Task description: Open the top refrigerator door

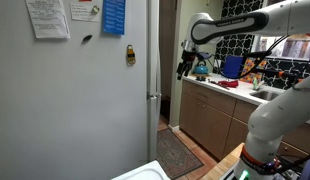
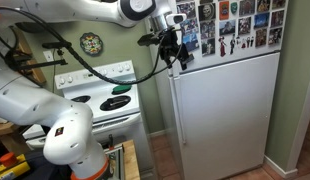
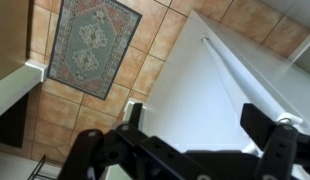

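The top refrigerator door shows edge-on as a narrow pale strip (image 1: 153, 45) in an exterior view. In an exterior view it is seen from the front, covered in photos and magnets (image 2: 235, 25). The lower door (image 2: 220, 115) sits under it. My gripper (image 1: 185, 65) hangs in front of the door strip, apart from it. It is at the top door's left edge (image 2: 173, 50), near the seam between the doors. In the wrist view the gripper (image 3: 200, 125) is open and empty, its dark fingers wide apart over the white fridge face (image 3: 195, 75).
The broad grey fridge side (image 1: 85, 100) bears papers and a yellow magnet (image 1: 131, 54). A counter with cabinets (image 1: 220, 110) stands behind the arm. A white stove (image 2: 105, 95) is next to the fridge. A patterned rug (image 3: 90, 45) lies on the tile floor.
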